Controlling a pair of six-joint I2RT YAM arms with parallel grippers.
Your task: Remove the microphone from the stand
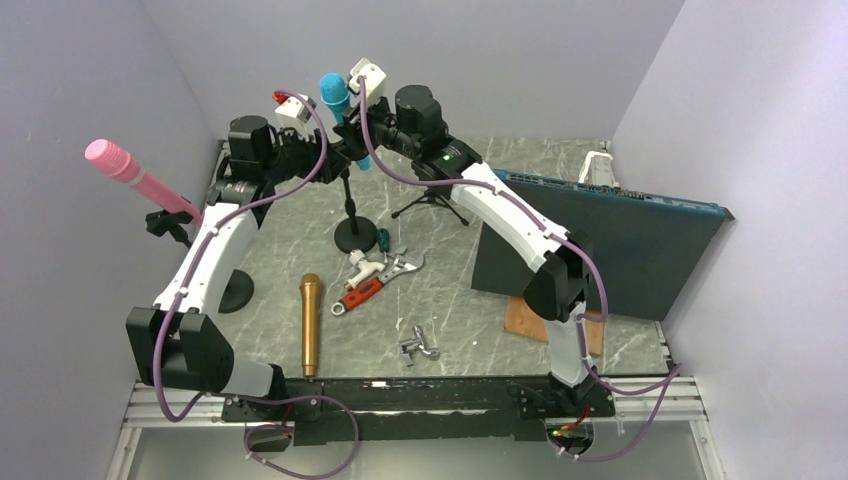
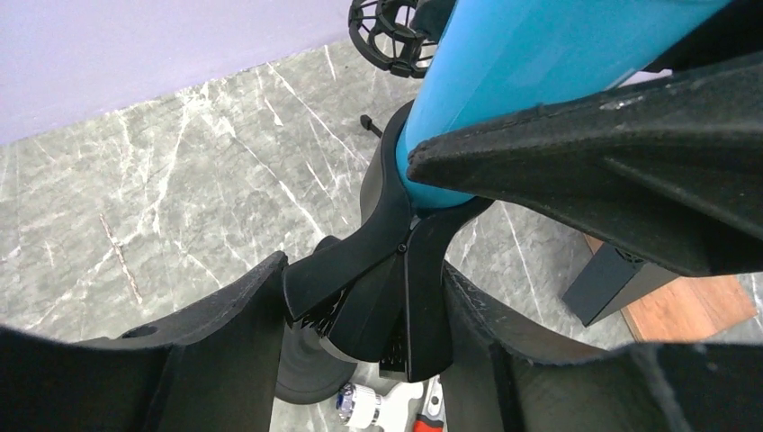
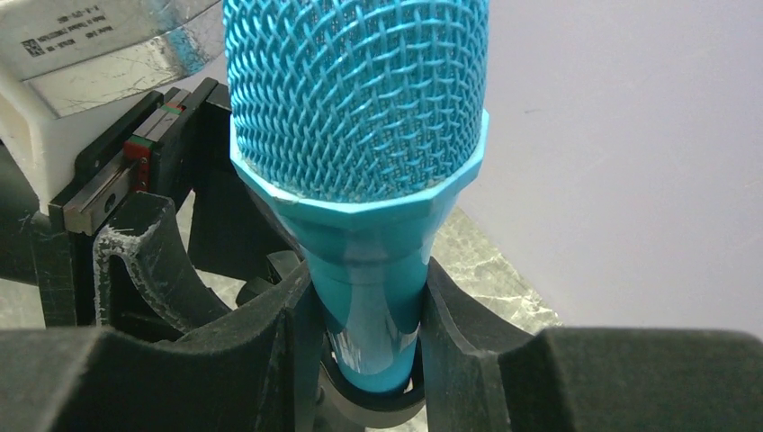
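The blue microphone (image 3: pixel 355 117) had not yet left the stand (image 1: pixel 350 205): the right gripper (image 3: pixel 369 301) was clamped around its body, its tail sat in the clip (image 2: pixel 382 270) between the left gripper's (image 2: pixel 360 310) fingers, whether squeezing I couldn't tell.

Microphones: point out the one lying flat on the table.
The gold microphone, flat beside the wrench; the pink microphone and blue microphone are held aloft.

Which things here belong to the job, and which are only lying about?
For the job: blue microphone; its stand; right gripper, shut on it; left gripper, around the stand's clip.

Lying about: pink microphone; gold microphone; wrench; small tripod; dark panel.
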